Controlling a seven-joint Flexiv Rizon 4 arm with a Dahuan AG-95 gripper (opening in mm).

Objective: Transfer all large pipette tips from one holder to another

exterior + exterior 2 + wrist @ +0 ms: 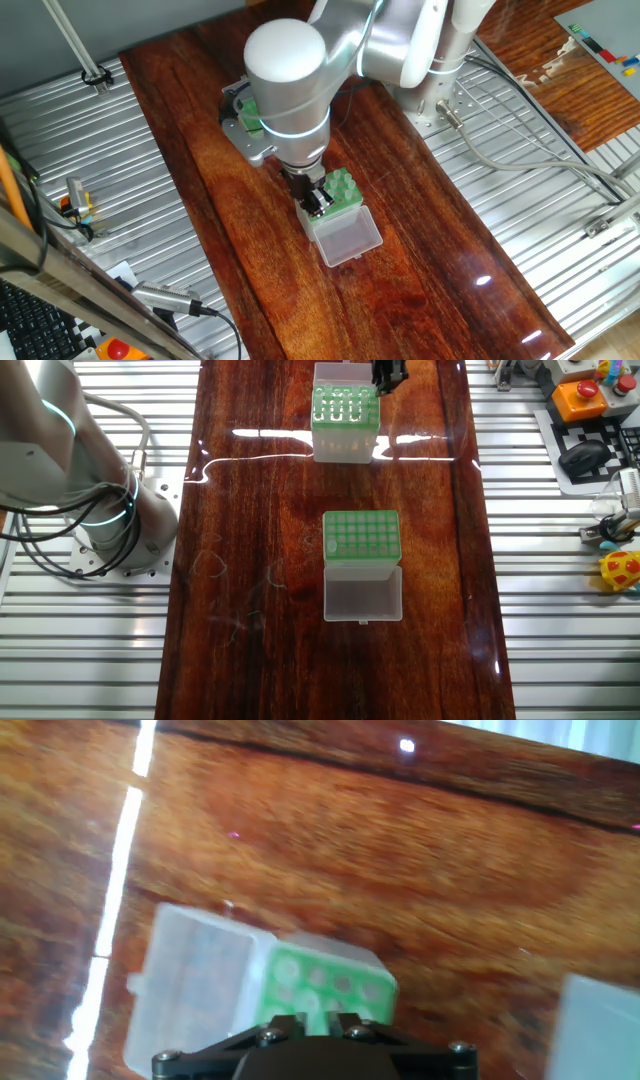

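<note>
Here, in the other fixed view, the Flexiv arm's base [100,530] sits at the left on slatted metal, beside the left long edge of the dark wooden counter [250,510]. Midway between the counter's long edges stand two green-topped tip boxes in line, well apart. The whitish holder [345,445] is toward the far end, with large pipette tips [338,405] showing as pale shapes in its rack. The second holder [362,538] stands near the counter's middle, and its translucent lid [362,592] lies folded open toward the near end.

Just right of the whitish holder's far corner hangs the dark gripper [388,374]. It is cut off by the frame, and whether its fingers are apart or closed cannot be told. Further right, off the counter, lie an orange button box [580,395] and a computer mouse [588,455].

In the one fixed view the gripper [318,198] hangs over an edge of the whitish holder [345,188], whose tray-like lid [347,236] lies open toward the camera. The hand view is blurred.
</note>
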